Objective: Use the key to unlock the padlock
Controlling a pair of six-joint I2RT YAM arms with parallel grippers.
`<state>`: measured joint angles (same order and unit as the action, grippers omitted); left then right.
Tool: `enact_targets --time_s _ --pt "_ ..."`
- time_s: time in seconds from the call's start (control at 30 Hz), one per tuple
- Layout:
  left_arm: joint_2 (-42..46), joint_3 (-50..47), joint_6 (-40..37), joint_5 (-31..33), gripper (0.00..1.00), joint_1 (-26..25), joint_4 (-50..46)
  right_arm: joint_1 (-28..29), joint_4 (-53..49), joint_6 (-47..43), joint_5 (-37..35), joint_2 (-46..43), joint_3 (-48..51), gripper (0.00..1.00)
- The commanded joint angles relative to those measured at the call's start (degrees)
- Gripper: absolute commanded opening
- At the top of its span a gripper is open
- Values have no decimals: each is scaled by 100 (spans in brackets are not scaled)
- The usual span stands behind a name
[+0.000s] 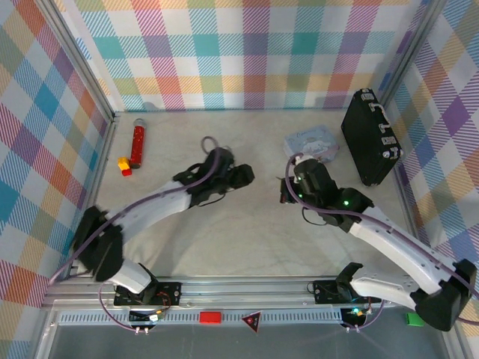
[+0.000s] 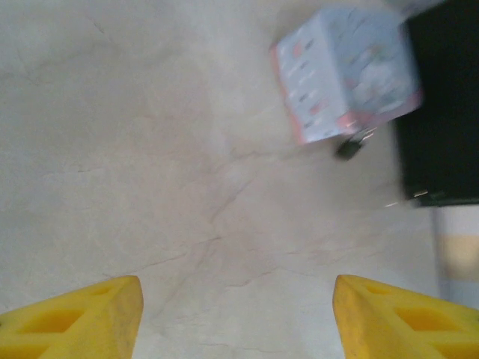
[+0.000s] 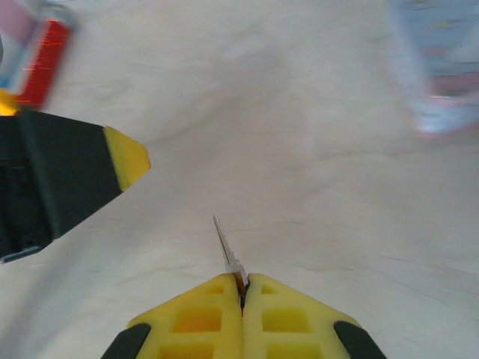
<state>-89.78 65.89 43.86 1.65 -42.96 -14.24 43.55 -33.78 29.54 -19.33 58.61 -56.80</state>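
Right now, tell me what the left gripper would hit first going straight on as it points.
Probably the bare tabletop: the open left gripper tilts down toward it. The pale blue-grey box and the padlock beside it lie right of that line; depth is unclear.

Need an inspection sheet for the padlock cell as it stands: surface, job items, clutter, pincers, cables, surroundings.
Surface: pale marbled tabletop, no spills seen.
Job's things: padlock lying by a corner of the blue-grey box; key sticking out of the right pincer.
Clutter: black case, red tube, yellow-red block.
Grippers: left pincer open, empty; right pincer shut on the key.
Cables: purple cables run along both arms.
Surroundings: plaid walls on three sides.
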Motion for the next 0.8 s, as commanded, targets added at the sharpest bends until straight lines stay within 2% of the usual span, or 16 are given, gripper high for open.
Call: enact_targets --time_s 0.0,0.13,0.23,0.4,0.63,0.77 --pt "-1086 1099 -370 451 69 -426 -1026 -22 -1202 -240 -1379 -484 -166 0" --pt "-2265 2015 -402 95 68 -791 -313 -22 -1540 -139 -1787 -1176 -268 0" --pt "-3110 3013 -622 118 67 -1047 -299 -24 -1679 -69 -2010 -1695 -301 0" --pt "-4323 4442 -673 238 65 -1284 -467 -30 -1488 -105 -1980 -2566 -87 0" --pt "-5405 5773 -605 337 65 -1374 -351 -27 -1384 -30 -1727 -3135 249 0" --pt "-5881 6447 -653 731 64 -1395 -324 -22 -1364 7 -1637 -3211 344 0"
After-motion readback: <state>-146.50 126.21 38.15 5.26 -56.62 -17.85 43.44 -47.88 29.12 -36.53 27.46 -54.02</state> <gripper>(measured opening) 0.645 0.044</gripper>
